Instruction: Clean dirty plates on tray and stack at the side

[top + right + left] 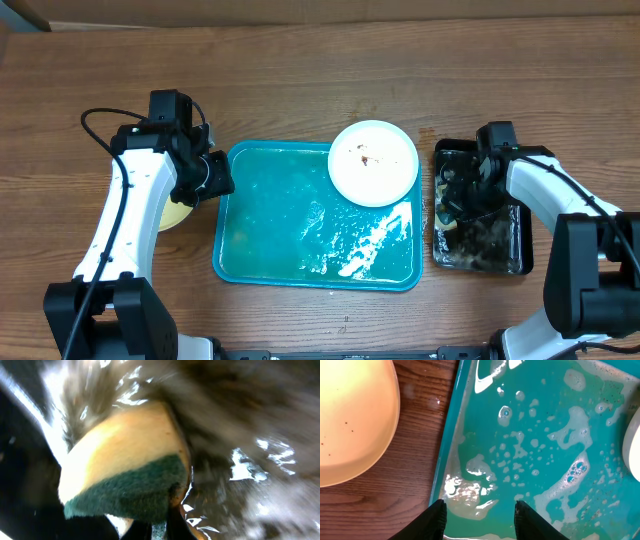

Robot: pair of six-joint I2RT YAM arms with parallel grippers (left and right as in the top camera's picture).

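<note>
Plates apart: 1 white plate (373,162), brown-specked, at the far right corner of the soapy tray (270,220); 1 pale yellow plate (178,214) on the table (300,60) beside it. Left gripper (479,507) gapes empty over the tray's left rim; right gripper (150,527) pinches a sponge (125,470) in the black tub (522,240).

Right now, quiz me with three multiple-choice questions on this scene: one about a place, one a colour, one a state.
1. Where is the yellow plate relative to the tray? A inside it; B beside it on the table; C under it.
2. The sponge's rough side is: A green; B red; C blue.
3. The left gripper is: A open, empty; B shut on a plate; C shut on the sponge.
Answers: 1 B, it rests on wood outside the rim. 2 A, green layer on yellow foam. 3 A, jaws apart, nothing between.
</note>
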